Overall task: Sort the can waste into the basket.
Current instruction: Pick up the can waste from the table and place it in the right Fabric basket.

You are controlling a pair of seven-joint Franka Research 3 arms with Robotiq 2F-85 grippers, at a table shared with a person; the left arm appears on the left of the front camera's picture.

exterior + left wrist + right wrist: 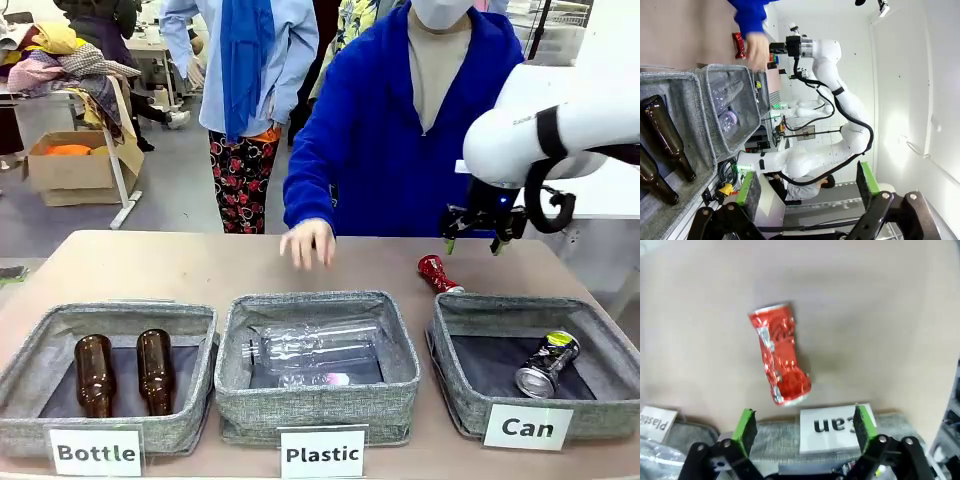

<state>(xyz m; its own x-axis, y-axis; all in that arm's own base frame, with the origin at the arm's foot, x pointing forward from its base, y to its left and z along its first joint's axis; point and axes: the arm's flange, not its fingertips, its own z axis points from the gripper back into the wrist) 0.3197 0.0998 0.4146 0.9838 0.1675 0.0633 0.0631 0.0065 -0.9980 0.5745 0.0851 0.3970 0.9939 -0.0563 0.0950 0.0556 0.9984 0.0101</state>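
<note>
A crushed red can [437, 272] lies on the table just behind the grey "Can" basket [470, 408]. A dark can [547, 363] with silver ends lies inside that basket. My right gripper [483, 236] hangs open above the table, a little right of and beyond the red can. In the right wrist view the red can [780, 360] lies ahead of the open right gripper [805, 429], apart from it. The basket's rim [775, 452] and an upside-down "Can" card [837, 427] show between the pads. My left gripper [807, 185] is open and holds nothing.
A person in a blue top holds a hand [307, 243] over the table behind the "Plastic" basket [315, 405], which holds a clear bottle [312, 347]. The "Bottle" basket [100, 432] holds two brown bottles [155, 370]. Bare table lies behind the baskets.
</note>
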